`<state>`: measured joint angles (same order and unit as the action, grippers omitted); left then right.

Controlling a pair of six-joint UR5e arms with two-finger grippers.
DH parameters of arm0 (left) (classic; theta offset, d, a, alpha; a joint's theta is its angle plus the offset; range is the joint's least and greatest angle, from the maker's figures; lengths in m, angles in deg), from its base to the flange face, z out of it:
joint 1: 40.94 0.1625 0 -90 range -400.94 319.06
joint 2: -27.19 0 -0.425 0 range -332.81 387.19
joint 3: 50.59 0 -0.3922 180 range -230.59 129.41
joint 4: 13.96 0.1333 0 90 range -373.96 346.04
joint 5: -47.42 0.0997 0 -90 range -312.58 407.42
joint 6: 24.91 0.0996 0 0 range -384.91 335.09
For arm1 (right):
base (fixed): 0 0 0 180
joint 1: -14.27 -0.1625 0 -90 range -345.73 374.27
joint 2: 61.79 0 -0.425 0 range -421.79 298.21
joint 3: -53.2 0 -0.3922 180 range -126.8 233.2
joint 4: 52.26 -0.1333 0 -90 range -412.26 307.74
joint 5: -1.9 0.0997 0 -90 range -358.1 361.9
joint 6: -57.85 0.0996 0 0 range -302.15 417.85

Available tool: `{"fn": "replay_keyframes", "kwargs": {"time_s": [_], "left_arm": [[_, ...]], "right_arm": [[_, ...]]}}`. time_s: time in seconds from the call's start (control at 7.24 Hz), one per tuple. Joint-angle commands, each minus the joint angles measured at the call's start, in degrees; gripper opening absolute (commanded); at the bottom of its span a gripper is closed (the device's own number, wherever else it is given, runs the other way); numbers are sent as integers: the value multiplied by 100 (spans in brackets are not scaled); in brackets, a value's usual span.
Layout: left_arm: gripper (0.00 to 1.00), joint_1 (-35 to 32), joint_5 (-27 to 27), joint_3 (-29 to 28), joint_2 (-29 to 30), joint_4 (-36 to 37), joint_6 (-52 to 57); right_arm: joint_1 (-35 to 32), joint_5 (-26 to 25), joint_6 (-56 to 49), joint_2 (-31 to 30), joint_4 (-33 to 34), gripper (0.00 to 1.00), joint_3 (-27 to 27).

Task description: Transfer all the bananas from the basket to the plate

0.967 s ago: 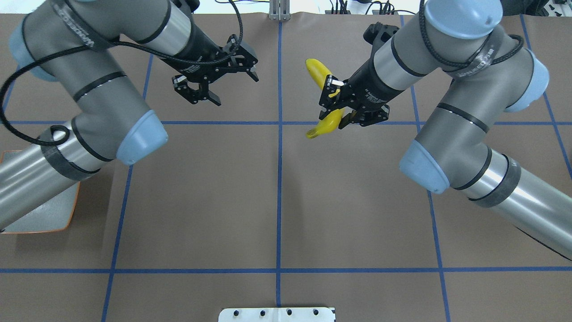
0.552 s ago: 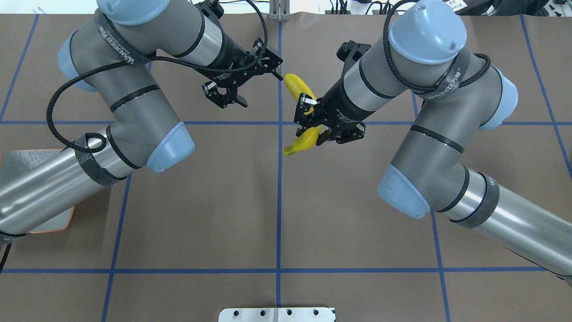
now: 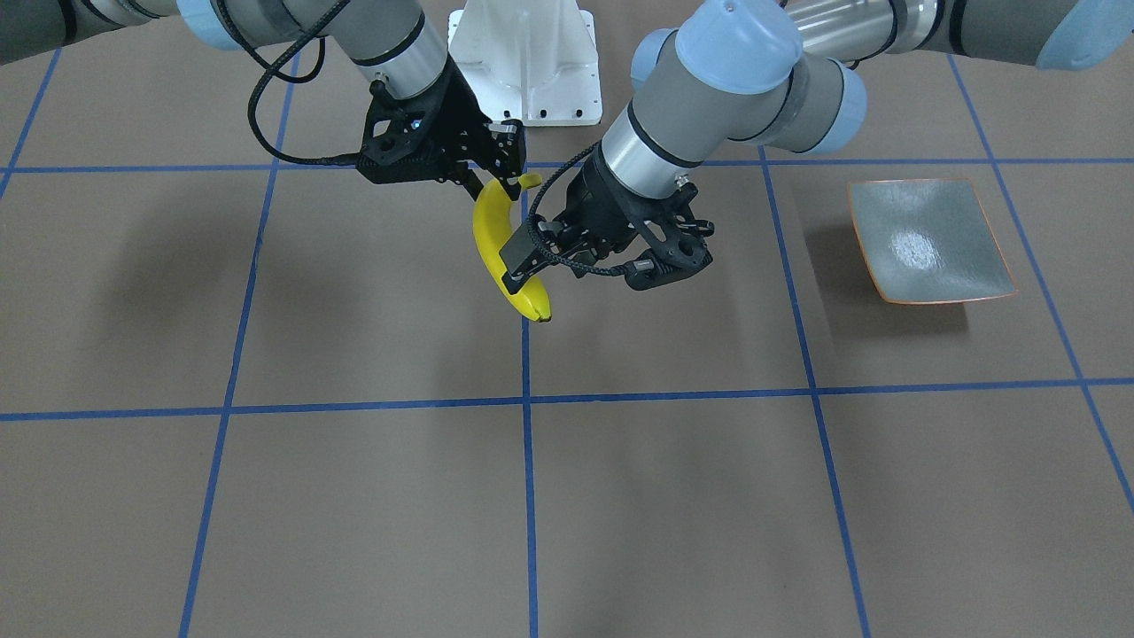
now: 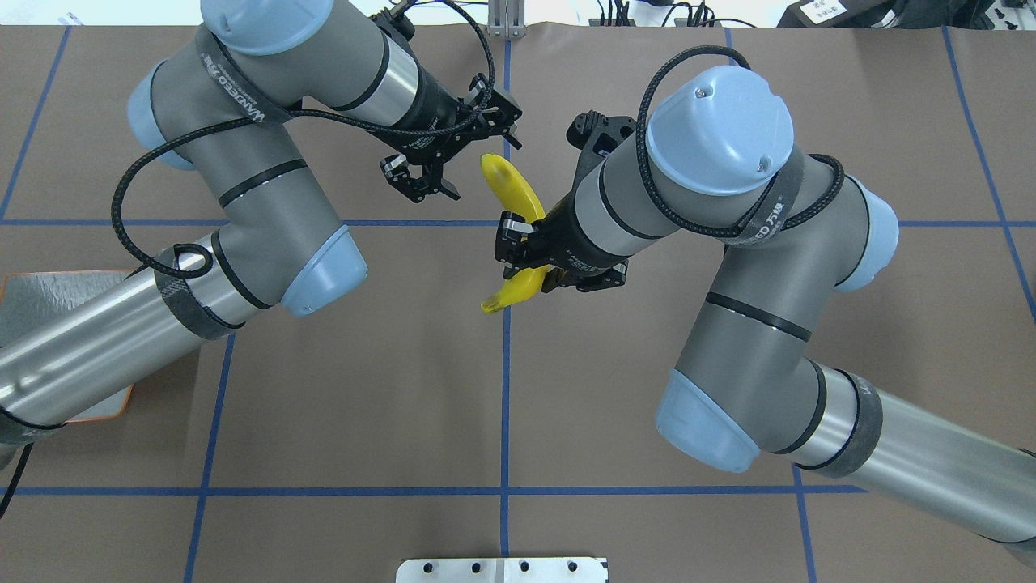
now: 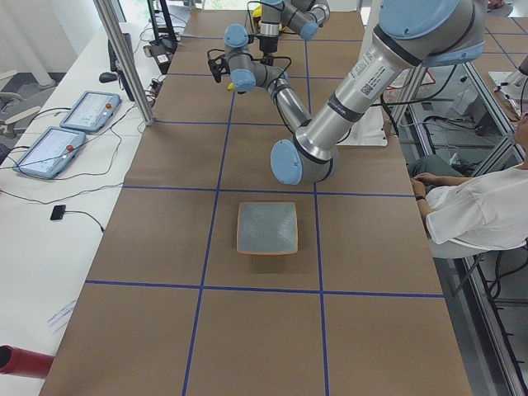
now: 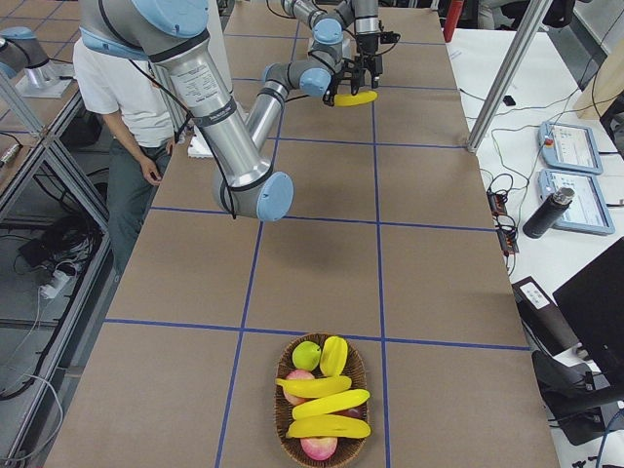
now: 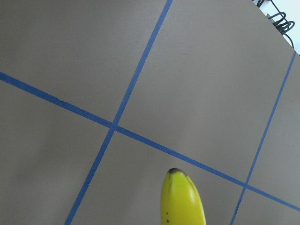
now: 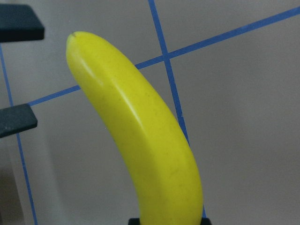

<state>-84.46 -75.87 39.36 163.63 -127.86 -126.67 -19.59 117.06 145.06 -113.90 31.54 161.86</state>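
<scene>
My right gripper (image 4: pixel 528 257) (image 3: pixel 496 186) is shut on a yellow banana (image 4: pixel 510 190) (image 3: pixel 496 235) (image 8: pixel 140 140), held in the air over the table's centre line. My left gripper (image 4: pixel 479 172) (image 3: pixel 589 270) is open, its fingertips (image 8: pixel 18 123) just beside the banana's far end and apart from it. That end shows low in the left wrist view (image 7: pixel 183 201). The grey-green plate (image 3: pixel 926 239) (image 5: pixel 266 227) lies bare on my left side. The wicker basket (image 6: pixel 281 419) at the table's right end holds three bananas (image 6: pixel 330 403) with other fruit.
Apples and a green fruit (image 6: pixel 307 354) share the basket. The white robot base (image 3: pixel 532 62) stands at the table's near edge. A seated person (image 5: pixel 474 210) and a standing person (image 6: pixel 127 107) are beside the table. Blue tape lines cross the brown mat.
The right gripper has carried the banana left, toward the table's centre line and nearer the robot. The open left gripper has swung right to the banana's far end.
</scene>
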Motion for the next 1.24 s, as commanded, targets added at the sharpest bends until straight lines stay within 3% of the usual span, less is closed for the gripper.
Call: {"fn": "replay_keyframes", "kwargs": {"time_s": [0.0, 0.41, 0.69, 0.97, 1.1], "left_arm": [[100, 63, -2, -3, 22, -10, -116], [97, 72, 6, -3, 40, -27, -213], [93, 72, 6, -3, 40, -27, -213], [82, 72, 6, 5, 40, -27, -213], [72, 159, 6, 23, 40, -19, -230]], "right_arm": [[186, -484, -12, 139, 128, 0, 6], [511, -1248, -12, 219, 661, 0, 233], [564, -1347, -12, 210, 971, 0, 454], [757, -1688, -12, 219, 1034, 0, 463], [793, -1777, -12, 219, 1042, 0, 455]]}}
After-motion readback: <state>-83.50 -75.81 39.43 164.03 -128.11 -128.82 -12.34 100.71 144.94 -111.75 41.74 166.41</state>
